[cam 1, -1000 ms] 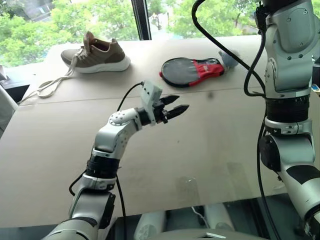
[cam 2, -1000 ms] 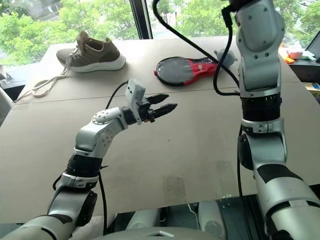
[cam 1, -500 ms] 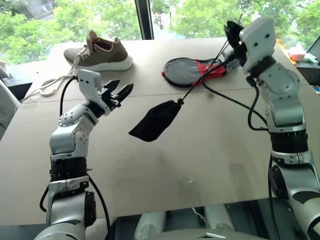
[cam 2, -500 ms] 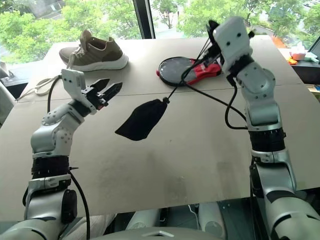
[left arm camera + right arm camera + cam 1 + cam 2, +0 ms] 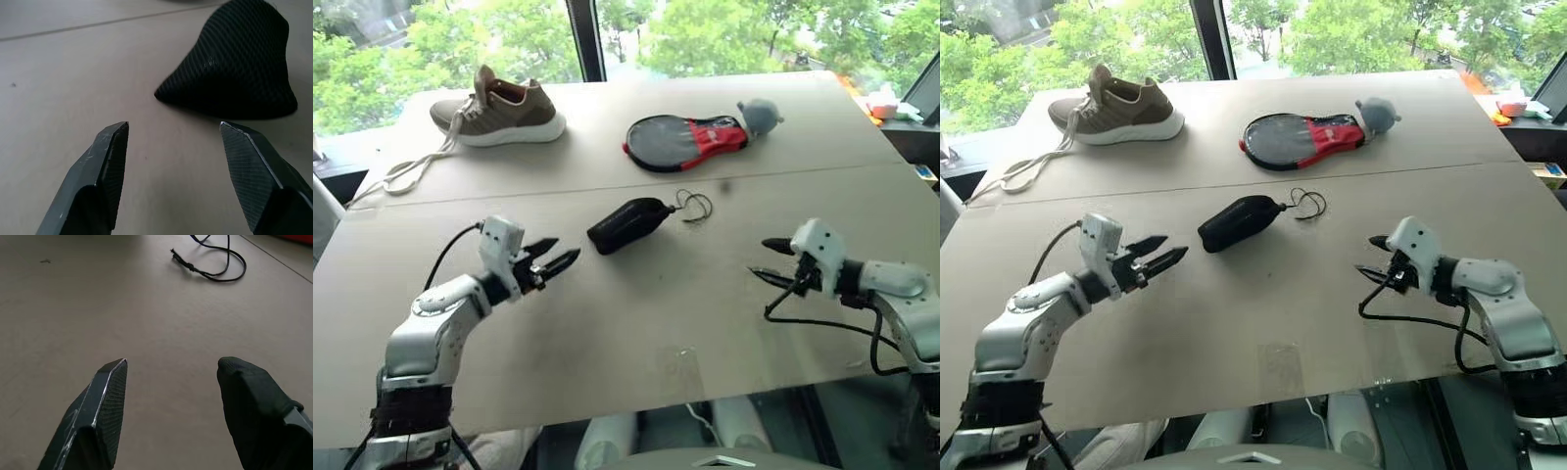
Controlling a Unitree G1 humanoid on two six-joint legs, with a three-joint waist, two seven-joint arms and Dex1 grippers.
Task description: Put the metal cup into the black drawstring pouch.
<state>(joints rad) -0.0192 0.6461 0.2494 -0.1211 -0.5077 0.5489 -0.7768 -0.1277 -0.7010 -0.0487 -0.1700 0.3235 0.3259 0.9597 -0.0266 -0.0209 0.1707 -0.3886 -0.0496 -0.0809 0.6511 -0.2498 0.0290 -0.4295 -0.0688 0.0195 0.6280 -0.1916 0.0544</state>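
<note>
With the black drawstring pouch (image 5: pixel 626 224) lying bulging on the bench (image 5: pixel 705 313), both the left tool (image 5: pixel 555 263) and right tool (image 5: pixel 766 261) hang spread and empty, so I'd just keep them clear.

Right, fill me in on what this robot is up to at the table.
The black drawstring pouch lies bulging on the table, its cord looped loosely beside it. Neither gripper holds anything: the left gripper and the right gripper both hover open, low over the table on either side of the pouch. A shoe and a black-and-red case sit at the far side.
</note>
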